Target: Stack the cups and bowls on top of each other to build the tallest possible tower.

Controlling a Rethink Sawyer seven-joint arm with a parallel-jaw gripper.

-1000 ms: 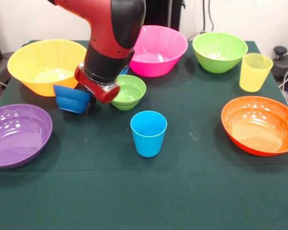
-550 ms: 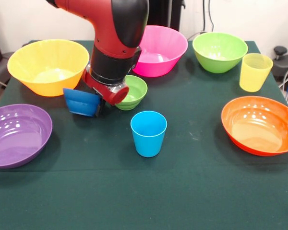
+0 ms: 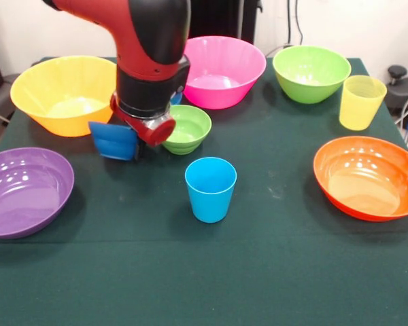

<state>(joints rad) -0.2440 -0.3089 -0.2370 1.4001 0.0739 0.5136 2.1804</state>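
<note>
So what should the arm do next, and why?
Probably carry the dark blue bowl, held tilted at the gripper, over to the light blue cup: the cup stands upright, alone and empty, a likely tower base.

A cup (image 3: 211, 189) is standing mid-table, with a small bowl (image 3: 185, 129) lying just behind it. A tilted bowl (image 3: 113, 140) is hanging left of that, a tumbler (image 3: 360, 102) sitting far right behind a wide bowl (image 3: 368, 178).
</note>
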